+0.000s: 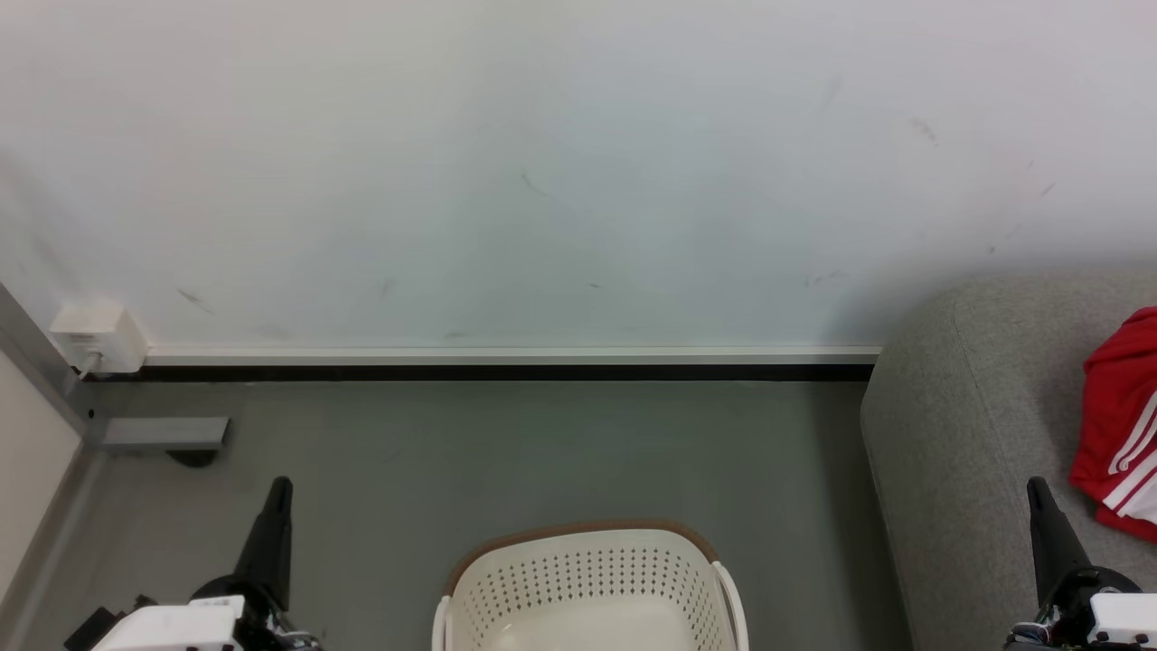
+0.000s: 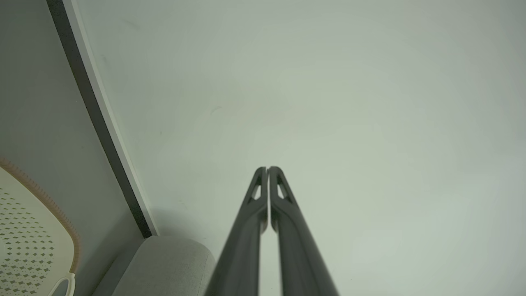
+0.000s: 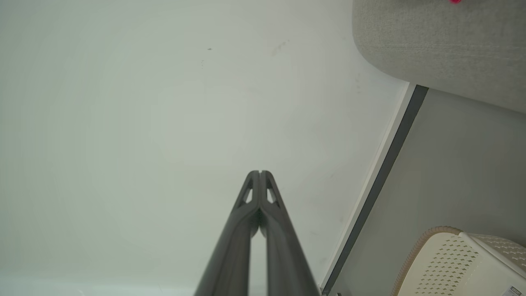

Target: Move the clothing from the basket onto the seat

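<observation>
Clothing (image 1: 1121,425), bright red with white stripes, lies on top of the seat (image 1: 976,434) at the right, and part of it runs out of sight.

The biggest thing is the white wall (image 1: 542,163), which has a few dark scuff marks. Along its bottom runs a white skirting board (image 1: 506,355) with a black strip under it. Below that is the grey floor (image 1: 506,452).

The seat is big, light grey and round at its corner. It stands on the right, up against the wall.

The basket (image 1: 587,570) sits on the floor in the middle, near the robot, left of the seat and apart from it. It is cream with a brown rim, rows of little holes and white loop handles. The part of its inside that I can see is pale plastic.

The left gripper (image 1: 278,493) is low on the left, left of the basket. Its two long dark fingers are pressed together and pinch nothing. The right gripper (image 1: 1036,488) is low on the right, in front of the seat, with a gap between it and the clothing. Its fingers are pressed together too, with nothing between them. Both point toward the wall.

A small white box (image 1: 98,336) sits low on the wall at the far left, with a short grey bar (image 1: 163,432) just below it.
</observation>
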